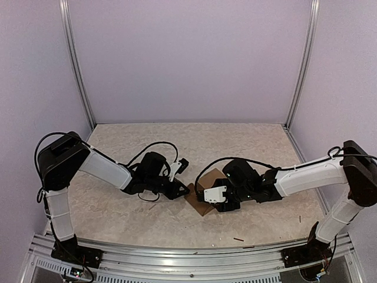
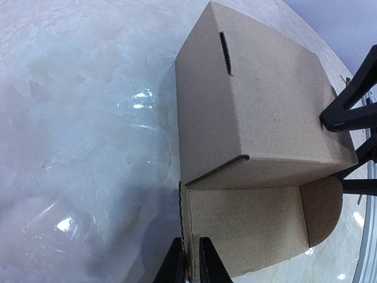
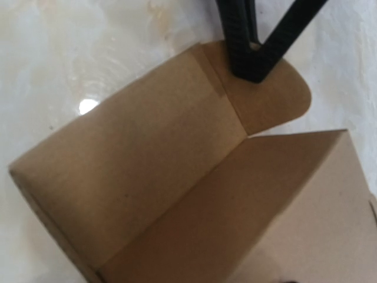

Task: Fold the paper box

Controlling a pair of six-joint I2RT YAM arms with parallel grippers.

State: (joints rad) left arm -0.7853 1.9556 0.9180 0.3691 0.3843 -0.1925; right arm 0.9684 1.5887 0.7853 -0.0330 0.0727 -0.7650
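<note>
Near the middle of the table [image 1: 253, 147], between the two arms, sits the paper box [image 1: 201, 205], brown and plain, its body already squared up; the left gripper [image 1: 184, 190] meets it from the left and the right gripper [image 1: 211, 198] from the right, both low over the surface.

Seen from the left wrist, the box lies just ahead of the left gripper, with a narrow slot [image 2: 225, 53] cut in its upper face near the far edge; an open panel [image 2: 247, 224] hangs out below the body toward the camera, and a rounded flap [image 2: 323, 209] stands up at its right end. The left fingers [image 2: 209, 268] stand narrow, almost together; the raw corrugated edge of that open panel runs down between them, and they are closing on that edge but do not pinch it yet.

At the right side of the same view, the dark truss-like fingers [image 2: 347, 109] of the right gripper stand apart; the upper tip touches the box's top face at its right edge, and the lower one lies behind the rounded flap; whether they clamp the box or only rest against it I cannot tell.

From the right wrist the box fills the frame, its open inside facing the camera; that gripper's own fingers are out of sight; a dark fingertip [image 3: 253, 65] reaching in from the far side rests on a rounded flap at the top.
</note>
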